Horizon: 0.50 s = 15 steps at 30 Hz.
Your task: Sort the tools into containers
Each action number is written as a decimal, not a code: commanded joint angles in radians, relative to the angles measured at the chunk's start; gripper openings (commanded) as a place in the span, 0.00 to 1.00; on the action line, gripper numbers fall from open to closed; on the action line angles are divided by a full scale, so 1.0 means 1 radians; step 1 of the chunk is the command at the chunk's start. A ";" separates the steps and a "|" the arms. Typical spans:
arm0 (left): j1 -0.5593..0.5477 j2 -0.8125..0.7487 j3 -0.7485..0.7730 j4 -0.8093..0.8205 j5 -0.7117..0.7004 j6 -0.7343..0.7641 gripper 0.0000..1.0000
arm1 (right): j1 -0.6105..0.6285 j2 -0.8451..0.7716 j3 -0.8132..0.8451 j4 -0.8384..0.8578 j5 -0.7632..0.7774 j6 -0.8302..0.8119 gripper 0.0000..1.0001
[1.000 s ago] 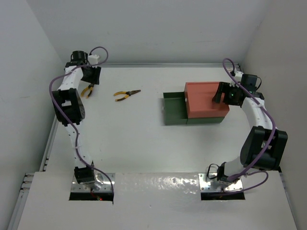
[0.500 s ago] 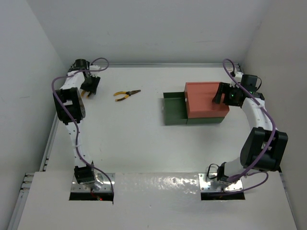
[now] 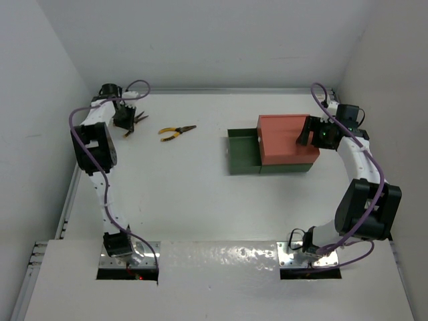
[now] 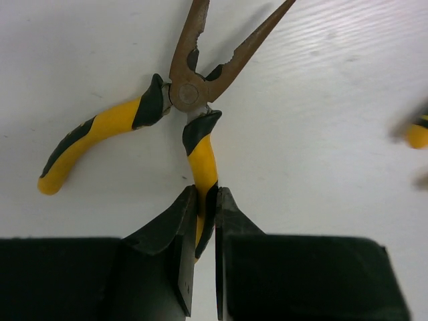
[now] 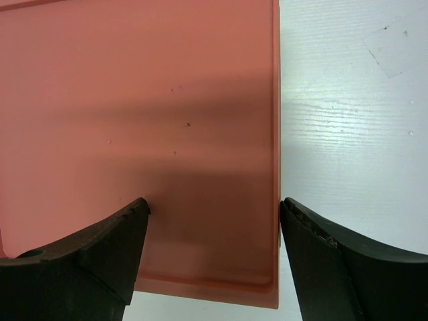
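Pliers (image 4: 190,90) with yellow-black handles and brownish jaws, splayed open, are at the far left of the bench (image 3: 187,194). A second pair (image 3: 177,132) lies apart to their right. Far right, the red tray (image 5: 134,100) tops the green tray (image 3: 241,154), with bare bench beyond its right edge. The left fingers (image 4: 175,231) pinch one handle. The right fingers (image 5: 100,251) are spread wide, straddling that edge and holding nothing.

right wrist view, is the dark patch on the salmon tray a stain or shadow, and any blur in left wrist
Right wrist view: a soft-edged shadow across the flat salmon-red tray, darkest between the fingers of the open right gripper. Left wrist view: the yellow-handled long-nose pliers are sharp; the left gripper, shut on one handle, is nearly black; a yellow object at the right edge is blurred.
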State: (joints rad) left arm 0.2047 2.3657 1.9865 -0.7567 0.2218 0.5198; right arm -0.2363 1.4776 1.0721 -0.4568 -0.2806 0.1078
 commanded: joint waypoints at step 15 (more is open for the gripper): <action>-0.346 -0.482 -0.121 0.074 0.324 0.029 0.00 | 0.005 0.001 0.012 -0.131 0.026 -0.022 0.77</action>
State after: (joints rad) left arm -0.0814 1.9247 1.8942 -0.6907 0.4557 0.5030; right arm -0.2363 1.4773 1.0786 -0.4740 -0.2806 0.1078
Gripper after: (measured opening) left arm 0.087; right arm 0.773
